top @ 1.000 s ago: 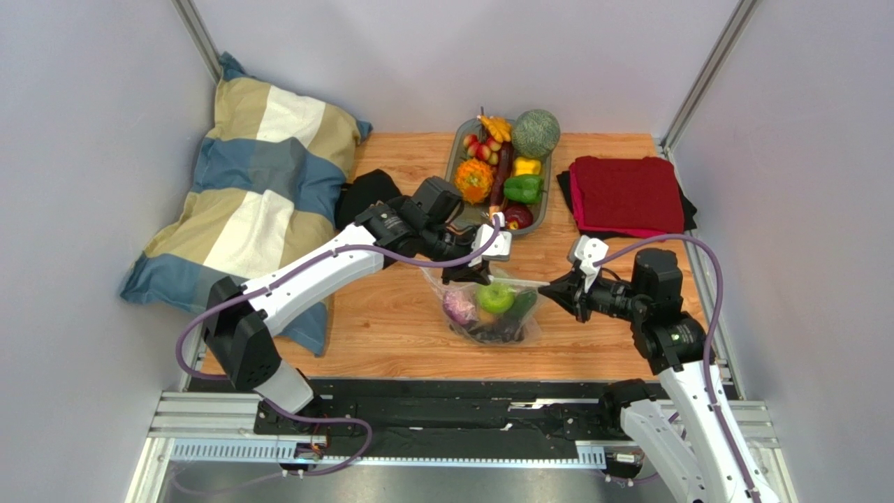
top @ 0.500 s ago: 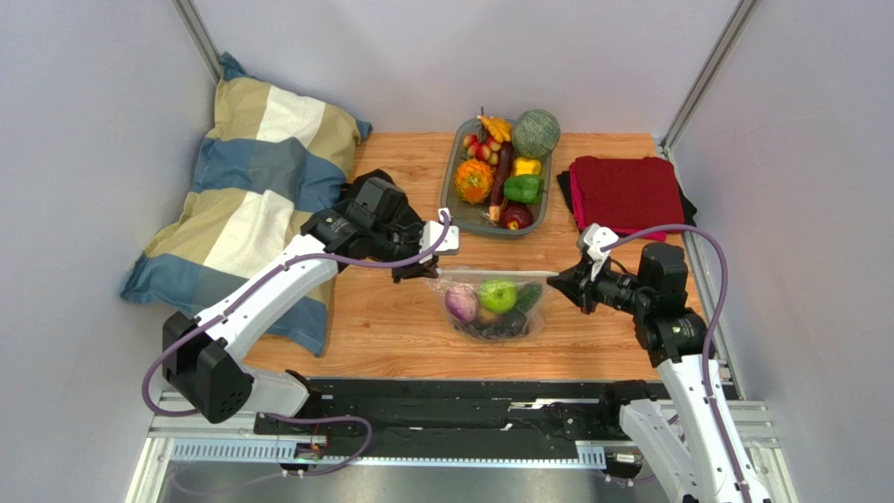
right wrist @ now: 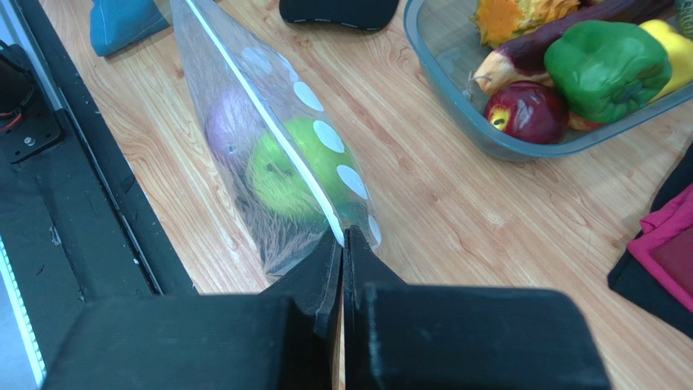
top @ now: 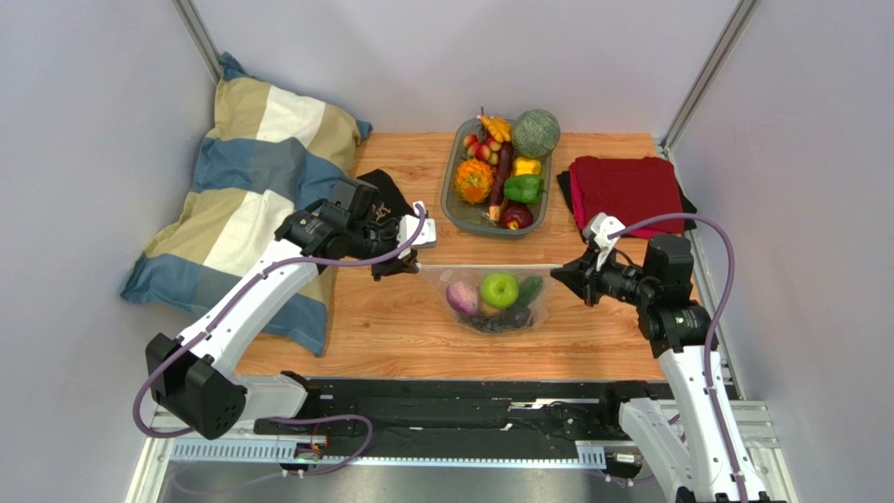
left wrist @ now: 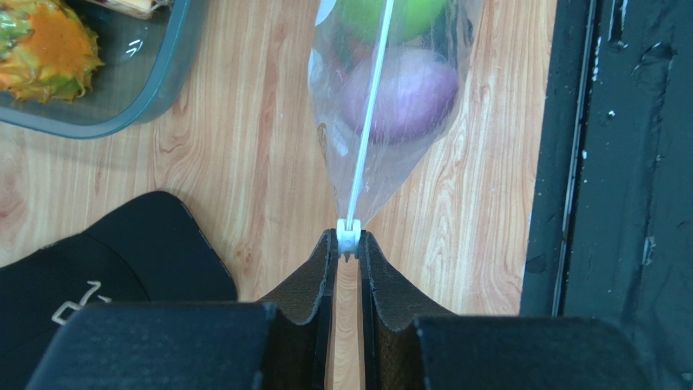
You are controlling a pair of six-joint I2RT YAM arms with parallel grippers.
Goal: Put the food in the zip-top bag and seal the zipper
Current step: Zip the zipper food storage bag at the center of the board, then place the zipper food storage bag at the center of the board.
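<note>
The clear dotted zip-top bag (top: 493, 302) hangs stretched between my two grippers over the table, holding a green apple (top: 499, 289), a purple onion (top: 461, 298) and darker food. My left gripper (top: 413, 265) is shut on the white slider (left wrist: 349, 236) at the left end of the zipper (left wrist: 368, 122). My right gripper (top: 568, 279) is shut on the bag's right end, on the zipper strip (right wrist: 268, 122). The strip runs straight and taut between them. The bag also shows in the right wrist view (right wrist: 276, 154), with apple and onion inside.
A grey tray (top: 452, 204) of vegetables and fruit sits behind the bag. A black cap (top: 373, 194) lies at the left gripper's far side. Red and black cloths (top: 626, 194) lie at the back right. A striped pillow (top: 252, 189) fills the left. A black rail runs along the near edge.
My left gripper has slid left along the zipper, from over the bag's middle to its left end. The bag has been pulled taut and shifted a little away from the near edge. The right gripper moved slightly right.
</note>
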